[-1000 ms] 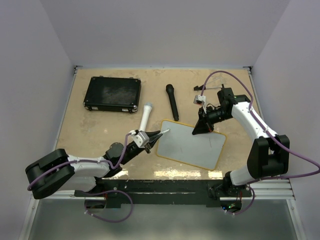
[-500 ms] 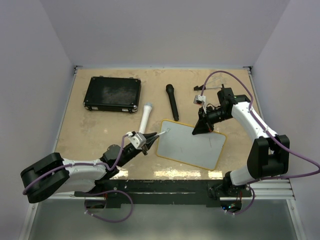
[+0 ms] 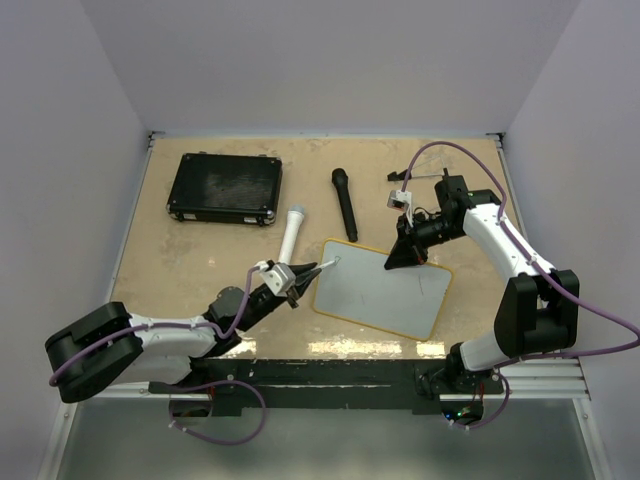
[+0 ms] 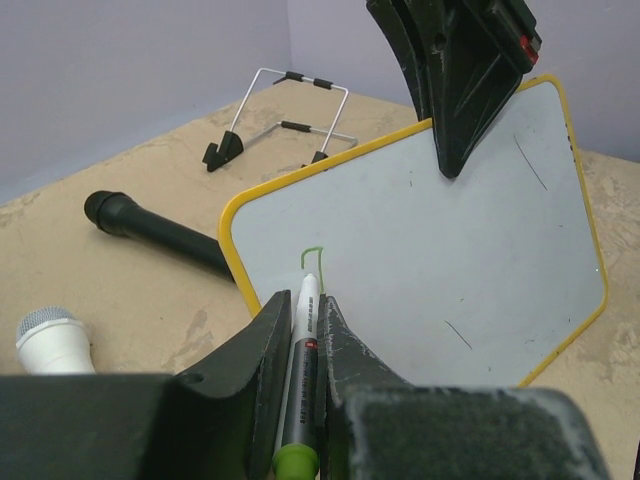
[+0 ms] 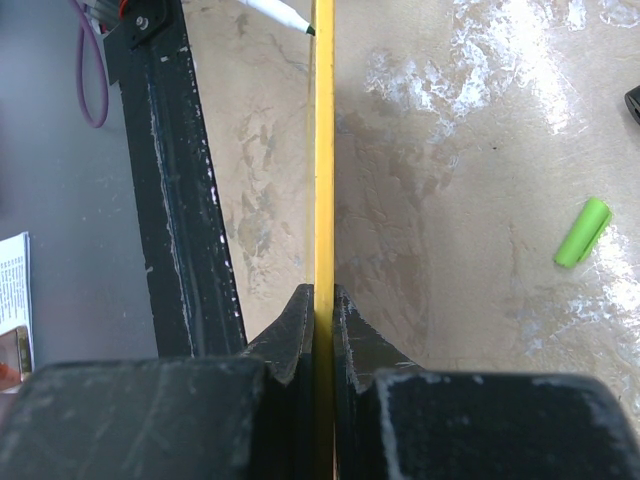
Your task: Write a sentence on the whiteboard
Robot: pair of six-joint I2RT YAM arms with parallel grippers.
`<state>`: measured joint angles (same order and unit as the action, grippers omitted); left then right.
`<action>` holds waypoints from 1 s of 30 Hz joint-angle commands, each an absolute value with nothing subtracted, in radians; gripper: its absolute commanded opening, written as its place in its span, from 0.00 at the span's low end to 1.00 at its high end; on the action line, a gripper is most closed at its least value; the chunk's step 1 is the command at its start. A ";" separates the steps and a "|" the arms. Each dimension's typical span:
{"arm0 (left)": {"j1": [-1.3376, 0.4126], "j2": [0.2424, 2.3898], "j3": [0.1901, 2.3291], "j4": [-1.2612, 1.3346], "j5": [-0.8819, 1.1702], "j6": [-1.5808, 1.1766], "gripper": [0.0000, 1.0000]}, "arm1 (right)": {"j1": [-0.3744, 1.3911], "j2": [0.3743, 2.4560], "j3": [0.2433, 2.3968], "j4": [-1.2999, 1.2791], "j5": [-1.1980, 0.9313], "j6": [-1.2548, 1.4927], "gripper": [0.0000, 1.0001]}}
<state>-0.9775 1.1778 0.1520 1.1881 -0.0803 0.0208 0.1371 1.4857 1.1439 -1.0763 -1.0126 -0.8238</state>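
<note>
The white rectangular whiteboard with yellow rim [image 3: 385, 290] is held above the beige counter [image 3: 170, 260], near the middle. The black rectangular case [image 3: 225, 187] is far left. Between them lies the white microphone [image 3: 292, 233]. The black microphone [image 3: 345, 203] lies right of it, behind the board's far-left corner. The metal wire stand [image 4: 222, 152] stands farther right.

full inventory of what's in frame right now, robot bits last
whiteboard: 1, white with yellow rim, over table centre-right
green stroke: 1, green, on the whiteboard near one corner
marker: 1, white body with green end, tip at the green stroke
cap: 1, green, loose on the table
case: 1, black, far left
black microphone: 1, black, far centre
white microphone: 1, white, left of the whiteboard
wire stand: 1, silver with black feet, beyond the whiteboard
table: 1, beige
left pincer: 1, black, shut on the marker
right pincer: 1, black, shut on the whiteboard's rim
</note>
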 commanded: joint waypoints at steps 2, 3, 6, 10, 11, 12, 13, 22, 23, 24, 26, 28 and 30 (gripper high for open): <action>-0.971 1.187 0.196 1.249 -0.078 0.043 0.00 | 0.141 1.476 1.164 -1.035 -1.039 -0.887 0.00; -0.969 1.186 0.198 1.247 -0.080 0.048 0.00 | 0.141 1.474 1.164 -1.035 -1.039 -0.887 0.00; -0.968 1.187 0.196 1.243 -0.087 0.051 0.00 | 0.143 1.473 1.164 -1.035 -1.039 -0.887 0.00; -0.966 1.183 0.189 1.230 -0.090 0.049 0.00 | 0.141 1.474 1.164 -1.034 -1.039 -0.888 0.00; -0.966 1.180 0.186 1.227 -0.094 0.049 0.00 | 0.140 1.476 1.163 -1.035 -1.039 -0.888 0.00; -0.966 1.172 0.184 1.221 -0.095 0.049 0.00 | 0.141 1.476 1.164 -1.034 -1.039 -0.888 0.00; -0.968 1.169 0.178 1.218 -0.095 0.048 0.00 | 0.141 1.476 1.164 -1.034 -1.039 -0.887 0.00; -0.966 1.106 0.123 1.160 -0.080 0.015 0.00 | 0.141 1.479 1.166 -1.035 -1.039 -0.888 0.00; -0.966 1.100 0.118 1.152 -0.074 0.011 0.00 | 0.141 1.479 1.164 -1.035 -1.039 -0.888 0.00; -0.966 1.097 0.115 1.147 -0.069 0.008 0.00 | 0.143 1.479 1.166 -1.035 -1.039 -0.887 0.00; -0.966 1.095 0.114 1.137 -0.058 0.008 0.00 | 0.141 1.477 1.163 -1.035 -1.039 -0.888 0.00; -0.966 1.097 0.110 1.132 -0.052 0.008 0.00 | 0.141 1.477 1.164 -1.037 -1.037 -0.888 0.00; -0.966 1.098 0.107 1.124 -0.041 0.008 0.00 | 0.141 1.474 1.164 -1.035 -1.037 -0.887 0.00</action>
